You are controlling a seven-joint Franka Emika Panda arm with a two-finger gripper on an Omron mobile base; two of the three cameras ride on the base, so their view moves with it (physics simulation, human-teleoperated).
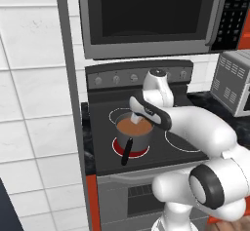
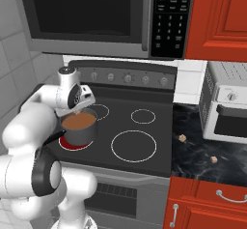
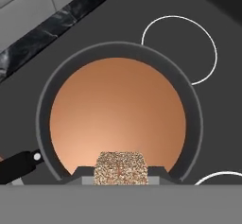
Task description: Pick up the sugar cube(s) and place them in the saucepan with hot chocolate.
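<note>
Stovetop [image 2: 144, 136], gripper [image 3: 121, 173] pinching sugar cube [image 3: 121, 167]

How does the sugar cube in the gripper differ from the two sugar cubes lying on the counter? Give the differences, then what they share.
The held sugar cube sits clamped in the gripper above the hot chocolate in the saucepan; the counter cubes rest free on the dark counter. The held one is over the stove; the others lie to its right, near the toaster oven. All are small, pale tan cubes.
</note>
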